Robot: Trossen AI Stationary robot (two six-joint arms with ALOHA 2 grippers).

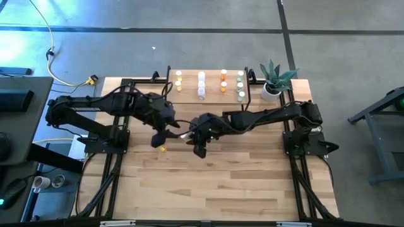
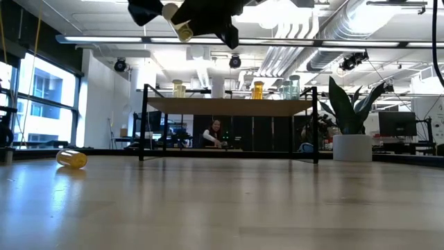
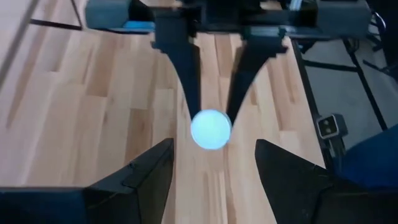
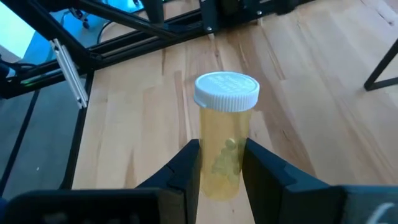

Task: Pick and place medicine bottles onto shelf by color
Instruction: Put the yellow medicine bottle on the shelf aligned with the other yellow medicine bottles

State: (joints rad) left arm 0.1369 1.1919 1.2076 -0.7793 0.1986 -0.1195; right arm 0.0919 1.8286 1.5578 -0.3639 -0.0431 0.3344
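Note:
My right gripper point(image 4: 221, 149) hangs high over the table's middle, shut on a yellow medicine bottle point(image 4: 224, 134) with a white cap point(image 3: 211, 129). The cap points at my left gripper point(image 3: 214, 152). That gripper stands open just short of the cap, with nothing between its fingers. From above, the two grippers meet near the held bottle point(image 1: 183, 134). Another yellow bottle point(image 1: 162, 149) lies on its side on the table point(image 2: 71, 159), under my left gripper. The shelf point(image 1: 189, 94) stands at the far edge and carries rows of yellow, white, orange and pale green bottles. My right gripper pinches the yellow bottle's body near its bottom end point(image 4: 219, 177) between its two fingers. The bottle lies along the fingers, and its capped end sticks out past their tips. The fingers slant down from the table's right side. The bottle is tilted and well clear of the table point(image 2: 182, 29).
A potted plant point(image 1: 273, 79) stands at the far right beside the shelf. Black frame rails point(image 1: 110, 170) run along both sides of the table. Bare wood lies toward the near edge. In the low view a person point(image 2: 215, 132) sits in the room beyond.

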